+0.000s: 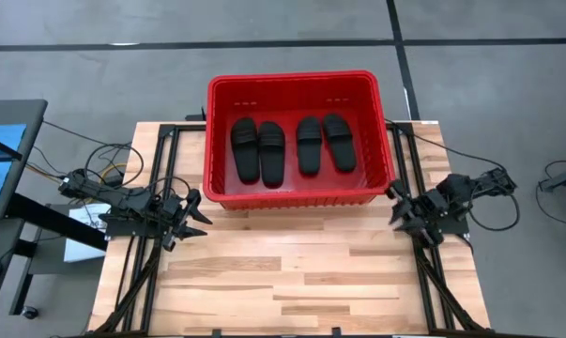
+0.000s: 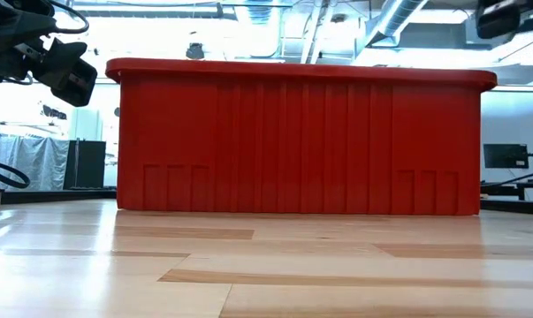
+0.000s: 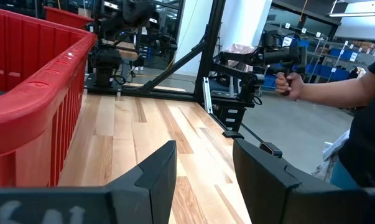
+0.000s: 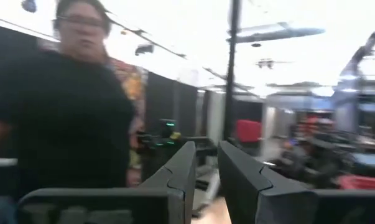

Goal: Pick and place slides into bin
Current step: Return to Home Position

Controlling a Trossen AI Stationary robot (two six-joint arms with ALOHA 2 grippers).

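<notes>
All four slides (image 1: 272, 152) lay side by side, straps up, on the floor of the bin (image 1: 292, 80), which stood at 12 o'clock on the table (image 1: 292, 272). The left gripper (image 1: 199, 214) hovered empty at 8 o'clock from the bin, just outside its corner, fingers spread apart. The right gripper (image 1: 394, 208) hovered at 4 o'clock from the bin, fingers likewise parted, holding nothing.
</notes>
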